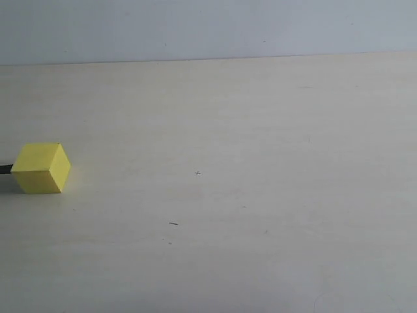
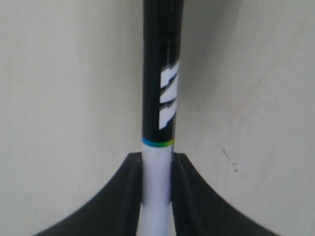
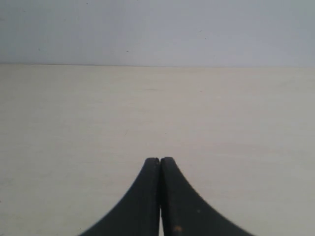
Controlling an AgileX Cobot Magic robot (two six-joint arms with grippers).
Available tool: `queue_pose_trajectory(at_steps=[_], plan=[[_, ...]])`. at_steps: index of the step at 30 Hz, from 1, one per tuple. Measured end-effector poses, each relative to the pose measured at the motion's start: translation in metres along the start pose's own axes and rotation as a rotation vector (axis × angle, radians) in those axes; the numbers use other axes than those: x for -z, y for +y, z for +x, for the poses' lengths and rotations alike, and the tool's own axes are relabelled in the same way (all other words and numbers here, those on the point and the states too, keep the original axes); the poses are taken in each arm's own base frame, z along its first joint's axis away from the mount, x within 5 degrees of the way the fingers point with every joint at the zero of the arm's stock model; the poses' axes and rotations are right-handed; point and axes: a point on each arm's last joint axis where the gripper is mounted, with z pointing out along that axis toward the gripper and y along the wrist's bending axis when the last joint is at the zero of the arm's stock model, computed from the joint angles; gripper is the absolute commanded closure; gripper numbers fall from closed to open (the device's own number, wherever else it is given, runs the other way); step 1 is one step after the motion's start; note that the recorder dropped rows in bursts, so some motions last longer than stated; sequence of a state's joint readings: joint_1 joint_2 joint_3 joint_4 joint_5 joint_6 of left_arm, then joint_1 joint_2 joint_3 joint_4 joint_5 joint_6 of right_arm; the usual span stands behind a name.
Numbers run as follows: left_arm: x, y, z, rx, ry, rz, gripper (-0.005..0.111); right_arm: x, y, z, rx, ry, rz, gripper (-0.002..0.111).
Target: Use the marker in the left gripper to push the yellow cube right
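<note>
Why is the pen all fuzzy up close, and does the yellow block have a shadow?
Left wrist view: the marker sits very near the lens in the left hand, so its white mark looks smeared. Exterior view: the yellow cube is sharp, with a faint dark shadow low on its left side; light is soft, no glare.
</note>
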State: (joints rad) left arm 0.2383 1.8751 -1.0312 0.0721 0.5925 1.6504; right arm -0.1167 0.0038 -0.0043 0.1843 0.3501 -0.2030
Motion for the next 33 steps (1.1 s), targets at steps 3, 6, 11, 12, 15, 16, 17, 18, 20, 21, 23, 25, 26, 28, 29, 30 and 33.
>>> queue_pose_trajectory(at_steps=[3, 6, 11, 12, 15, 16, 17, 18, 20, 21, 23, 25, 26, 28, 29, 30, 33], plan=[[-0.001, 0.003, 0.003, -0.005, 0.004, -0.032, 0.107, 0.0, 0.0, 0.0, 0.0, 0.0, 0.0, 0.108], [-0.001, 0.004, 0.013, 0.022, 0.015, -0.067, 0.107, 0.0, 0.0, 0.0, 0.0, 0.0, 0.0, 0.108], [-0.001, 0.002, 0.024, 0.029, 0.024, -0.059, 0.107, 0.0, 0.0, 0.0, 0.0, 0.0, 0.0, 0.108], [-0.001, 0.0, 0.023, 0.01, 0.021, -0.04, 0.107, 0.0, 0.0, 0.0, 0.0, 0.0, 0.0, 0.108], [-0.001, -0.001, 0.008, -0.045, 0.007, -0.005, 0.107, 0.0, 0.0, 0.0, 0.0, 0.0, 0.0, 0.108], [-0.001, 0.0, 0.002, -0.063, 0.003, -0.004, 0.107, 0.0, 0.0, 0.0, 0.0, 0.0, 0.0, 0.108], [0.0, 0.002, -0.011, -0.086, -0.009, -0.005, 0.107, 0.0, 0.0, 0.0, 0.0, 0.0, 0.0, 0.108], [0.0, 0.003, -0.024, -0.108, -0.021, -0.008, 0.107, 0.0, 0.0, 0.0, 0.0, 0.0, 0.0, 0.108], [0.002, 0.003, -0.056, -0.181, -0.041, -0.002, 0.107, 0.0, 0.0, 0.0, 0.0, 0.0, 0.0, 0.108], [0.003, 0.002, -0.065, -0.192, -0.034, 0.002, 0.107, 0.0, 0.0, 0.0, 0.0, 0.0, 0.0, 0.108], [0.004, 0.002, -0.065, -0.185, 0.004, 0.008, 0.107, 0.0, 0.0, 0.0, 0.0, 0.0, 0.0, 0.108], [0.004, 0.002, -0.06, -0.165, 0.041, 0.012, 0.107, 0.0, 0.0, 0.0, 0.0, 0.0, 0.0, 0.108], [0.004, 0.002, -0.054, -0.156, 0.062, 0.017, 0.107, 0.0, 0.0, 0.0, 0.0, 0.0, 0.0, 0.108], [0.005, 0.001, -0.046, -0.135, 0.081, 0.029, 0.107, 0.0, 0.0, 0.0, 0.0, 0.0, 0.0, 0.108], [0.005, 0.0, -0.041, -0.12, 0.087, 0.033, 0.107, 0.0, 0.0, 0.0, 0.0, 0.0, 0.0, 0.108], [0.005, 0.0, -0.039, -0.116, 0.091, 0.035, 0.107, 0.0, 0.0, 0.0, 0.0, 0.0, 0.0, 0.108], [0.005, 0.0, -0.032, -0.097, 0.1, 0.036, 0.107, 0.0, 0.0, 0.0, 0.0, 0.0, 0.0, 0.108]])
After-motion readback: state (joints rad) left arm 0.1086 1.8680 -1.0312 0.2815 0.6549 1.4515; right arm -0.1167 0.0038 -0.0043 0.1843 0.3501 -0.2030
